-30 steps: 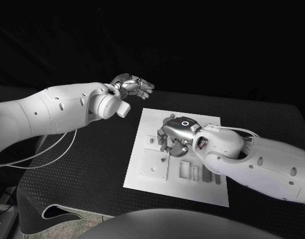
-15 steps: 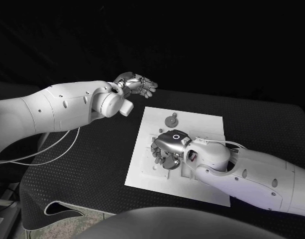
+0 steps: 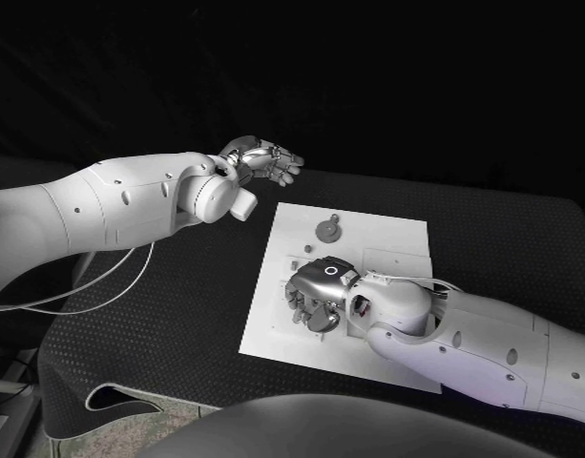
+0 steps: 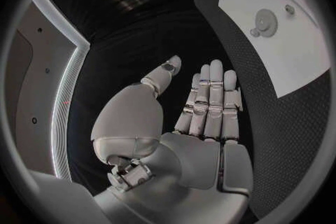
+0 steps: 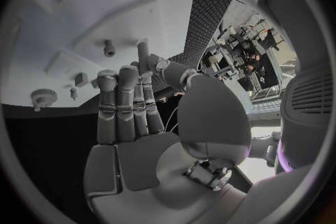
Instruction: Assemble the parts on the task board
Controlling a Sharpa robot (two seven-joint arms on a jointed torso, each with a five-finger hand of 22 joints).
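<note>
Black textured surface [image 3: 155,315] bearing the white task board [image 3: 382,234], right robot hand [image 3: 317,291] hovering low over its middle, fingers curled, apparently gripping a part, round geared part [image 3: 329,229] lying beyond, left robot hand [image 3: 267,162] raised, open, idle.

Dim, colourless light is falling on the scene, and the background beyond the black table [image 3: 155,315] is sinking into near-total darkness. The white task board [image 3: 292,329] and the white arms are catching most of the light and standing out sharply, with soft glints showing on the silver left hand [image 3: 262,162] and right hand [image 3: 317,291]. The right hand is casting a shadow onto the board beneath it. Both wrist views are bending straight edges strongly toward the circle's rim, where detail is smearing. In the right wrist view, the board is washing out pale and slightly soft.
</note>
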